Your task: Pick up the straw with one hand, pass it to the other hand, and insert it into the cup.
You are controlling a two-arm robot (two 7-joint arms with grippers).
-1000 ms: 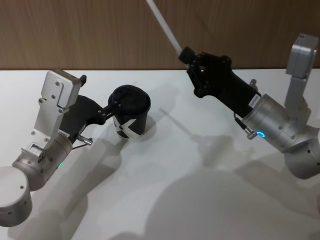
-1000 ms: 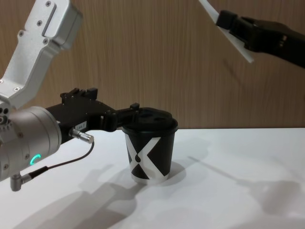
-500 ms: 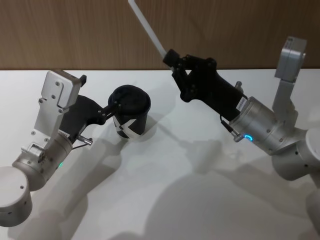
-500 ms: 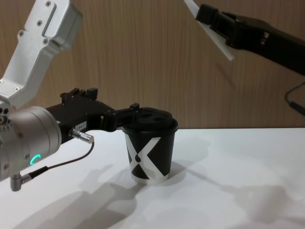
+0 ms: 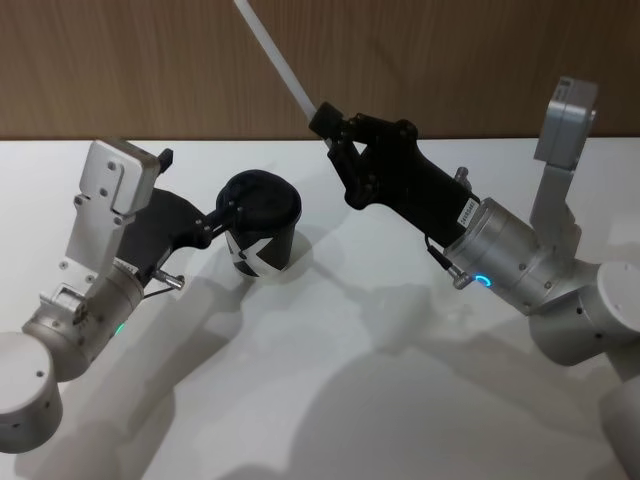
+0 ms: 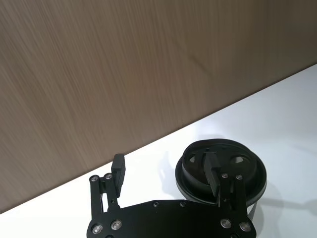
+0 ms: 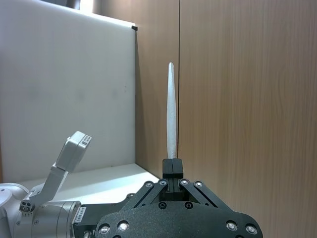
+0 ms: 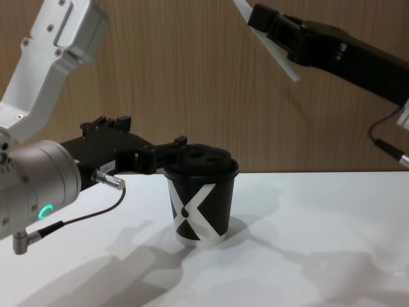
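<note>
White straw [image 5: 275, 55] is clamped in your right gripper [image 5: 325, 120], high above the table [image 5: 350, 400], right of the cup [image 5: 262, 250]. The left gripper [image 6: 164, 163] has its fingers apart, one tip at the lid [image 6: 225, 166]. I think you should turn the straw upright over the lid first. Room is free on the right; the left fingertip crowds the lid.

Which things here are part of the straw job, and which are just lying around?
Job:
straw, gripped by the right gripper
cup
left gripper, open, one finger over the cup

Not part of it:
table
wood wall
</note>
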